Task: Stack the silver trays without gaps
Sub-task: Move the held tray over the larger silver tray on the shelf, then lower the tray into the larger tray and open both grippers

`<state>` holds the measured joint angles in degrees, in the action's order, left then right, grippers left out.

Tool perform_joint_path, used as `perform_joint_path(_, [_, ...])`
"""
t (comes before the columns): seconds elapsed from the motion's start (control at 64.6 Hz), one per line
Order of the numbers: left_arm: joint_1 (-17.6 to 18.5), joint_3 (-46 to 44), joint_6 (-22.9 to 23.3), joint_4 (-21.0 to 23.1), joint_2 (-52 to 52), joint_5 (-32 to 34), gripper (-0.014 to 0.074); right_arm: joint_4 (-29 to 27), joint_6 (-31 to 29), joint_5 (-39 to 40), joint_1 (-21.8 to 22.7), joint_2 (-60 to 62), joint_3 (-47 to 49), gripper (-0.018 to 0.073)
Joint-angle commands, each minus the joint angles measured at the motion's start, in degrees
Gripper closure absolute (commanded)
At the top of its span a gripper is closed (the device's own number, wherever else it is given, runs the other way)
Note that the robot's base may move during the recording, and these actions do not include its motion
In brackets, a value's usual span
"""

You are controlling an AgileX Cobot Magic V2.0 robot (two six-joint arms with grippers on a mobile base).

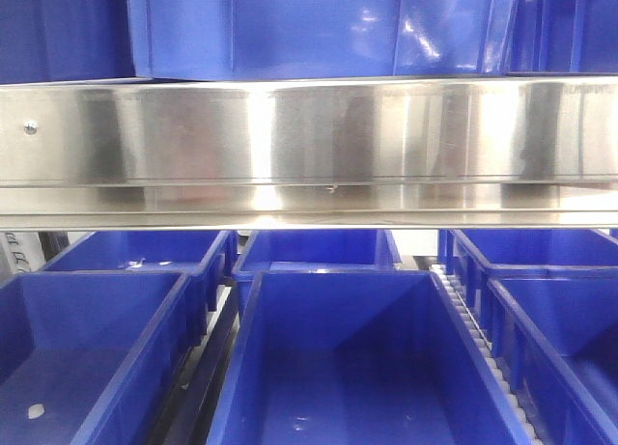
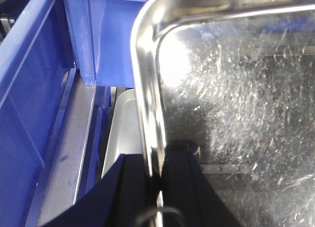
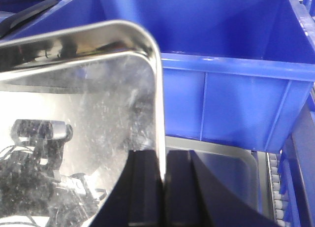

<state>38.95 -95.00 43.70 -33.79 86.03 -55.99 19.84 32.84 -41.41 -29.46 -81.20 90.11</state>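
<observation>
The left gripper (image 2: 156,164) is clamped tight on one side rim of the upper tray (image 2: 236,89), and the right gripper (image 3: 161,161) on the opposite rim. The lower tray (image 3: 221,155) lies directly beneath, peeking past both rims, apparently parallel.

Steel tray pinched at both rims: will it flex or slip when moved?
Probably stiff: the tray has a turned-out rim and pressed corners, and the rim looks straight. Likely slippery: polished metal, with the left claw and right claw each pinching only a thin rim edge. It might skid on the other tray below.
</observation>
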Motion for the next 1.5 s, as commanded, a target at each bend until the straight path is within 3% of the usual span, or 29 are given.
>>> perform_joint_path(0.0, [1.3, -0.3, -1.2, 1.0, 0.1, 5.1, 0.0612, -3.0, 0.0, 7.3, -0.9, 0.2, 0.4, 0.0626])
perform_joint_path(0.217, [1.3, -0.3, -1.2, 1.0, 0.1, 5.2, 0.0612, -3.0, 0.0, 7.4, -0.9, 0.2, 0.4, 0.0626])
perform_joint_path(0.588, [0.7, -0.3, -1.7, 2.9, 2.5, 4.7, 0.0612, -3.2, 0.0, -3.9, -0.9, -4.5, 0.4, 0.0626])
perform_joint_path(0.697, [-1.4, -0.3, -1.8, 6.9, 5.2, 4.8, 0.0612, -3.2, 0.0, -4.0, -0.9, -7.2, 0.4, 0.0626])
perform_joint_path(0.867, [-5.6, -0.3, -6.9, 15.4, 10.5, 6.0, 0.0612, -5.0, 0.7, -3.9, 0.5, -11.5, 0.4, 0.0626])
perform_joint_path(0.975, [-7.5, -0.3, -7.9, 17.9, 13.5, 7.2, 0.0612, -6.9, 0.7, -4.0, 1.8, -14.4, 0.4, 0.0626])
perform_joint_path(1.486, [-8.6, -0.3, -8.1, 18.1, 20.1, 8.6, 0.0612, -8.7, 0.7, -3.2, 3.6, -21.6, 0.4, 0.0626])
